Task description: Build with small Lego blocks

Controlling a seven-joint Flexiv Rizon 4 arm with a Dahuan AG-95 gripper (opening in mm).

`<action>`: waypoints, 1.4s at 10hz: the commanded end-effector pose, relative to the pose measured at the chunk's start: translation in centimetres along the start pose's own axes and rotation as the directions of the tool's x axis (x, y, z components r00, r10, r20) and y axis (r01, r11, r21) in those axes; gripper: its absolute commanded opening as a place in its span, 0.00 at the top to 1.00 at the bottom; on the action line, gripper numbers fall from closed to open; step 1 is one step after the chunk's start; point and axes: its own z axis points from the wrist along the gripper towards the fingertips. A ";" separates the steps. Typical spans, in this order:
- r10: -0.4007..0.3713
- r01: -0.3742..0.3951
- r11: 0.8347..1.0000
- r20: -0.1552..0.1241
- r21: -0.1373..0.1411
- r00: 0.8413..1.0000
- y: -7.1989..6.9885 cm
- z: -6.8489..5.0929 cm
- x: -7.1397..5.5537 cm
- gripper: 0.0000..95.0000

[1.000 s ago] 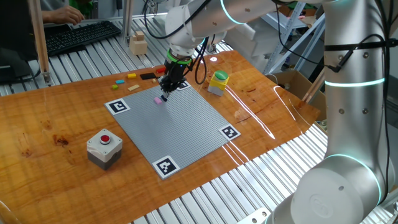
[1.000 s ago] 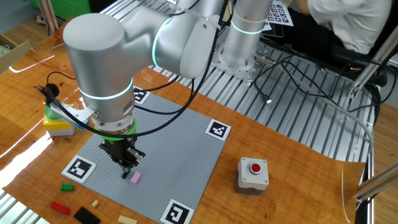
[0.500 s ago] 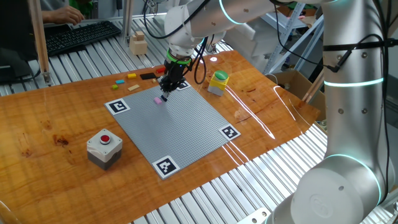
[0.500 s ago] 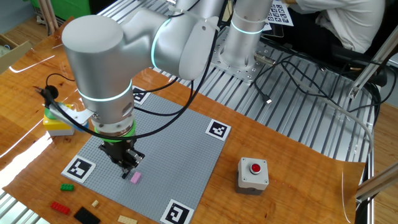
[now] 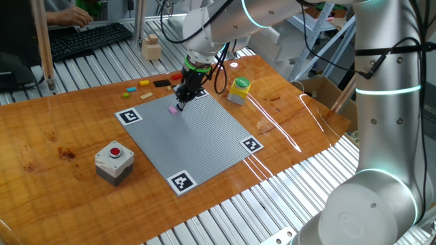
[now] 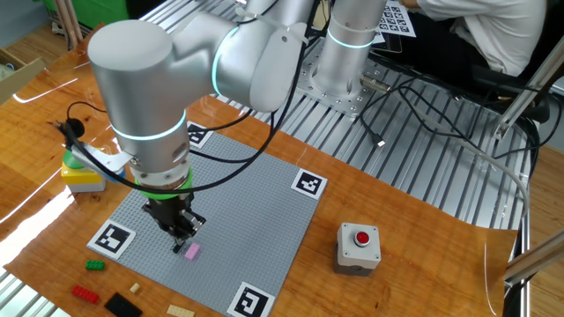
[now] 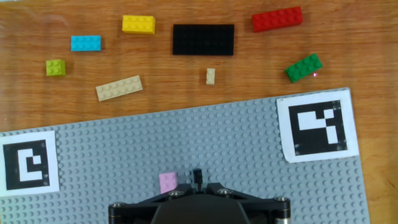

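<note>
- Wooden tabletop (image 5: 61, 129), glossy and brown, sits on a ribbed metal bench; a keyboard (image 5: 85, 39) lies at the far edge in one fixed view, with a person's hand (image 5: 65, 15) resting on it.
- Same view: a grey studded baseplate (image 5: 197, 133) carries black-and-white square markers at its corners. The gripper (image 5: 180, 102) points down over the plate's far corner, fingers together and holding nothing, tips just beside a pink brick (image 5: 173, 109) seated on the plate.
- Same view: loose bricks lie on the wood beyond the plate, including a black plate brick (image 5: 162, 84) and a yellow brick (image 5: 144, 83). A yellow box with a green round top (image 5: 239, 90) stands near the plate's right corner, a grey box with a red button (image 5: 114, 160) near its left, a pale wooden block (image 5: 151, 47) on the bench.
- Other fixed view: the gripper (image 6: 183, 236) stands just beside the pink brick (image 6: 192, 251), near a corner marker (image 6: 112, 238). A green brick (image 6: 92, 264) and red brick (image 6: 85, 292) lie on the wood past the plate edge. The button box (image 6: 359, 246) stands well apart.
- Hand view: the closed fingertips (image 7: 197, 176) sit just right of the pink brick (image 7: 167, 182). Beyond the plate lie red (image 7: 277, 18), black (image 7: 203, 39), yellow (image 7: 138, 24), blue (image 7: 85, 43), lime (image 7: 56, 67), dark green (image 7: 303, 67) and tan (image 7: 119, 88) bricks, plus one tiny tan piece (image 7: 211, 76).
- No readable writing or brand marks in any view; markers show patterns only.
</note>
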 end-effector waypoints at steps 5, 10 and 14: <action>0.018 -0.017 1.000 0.020 -0.013 1.000 0.8 0.9 0.5 1.00; 0.032 -0.032 0.999 0.002 -0.015 0.999 0.9 0.6 0.7 1.00; 0.042 -0.042 0.999 -0.008 -0.004 0.999 1.2 -0.5 0.6 1.00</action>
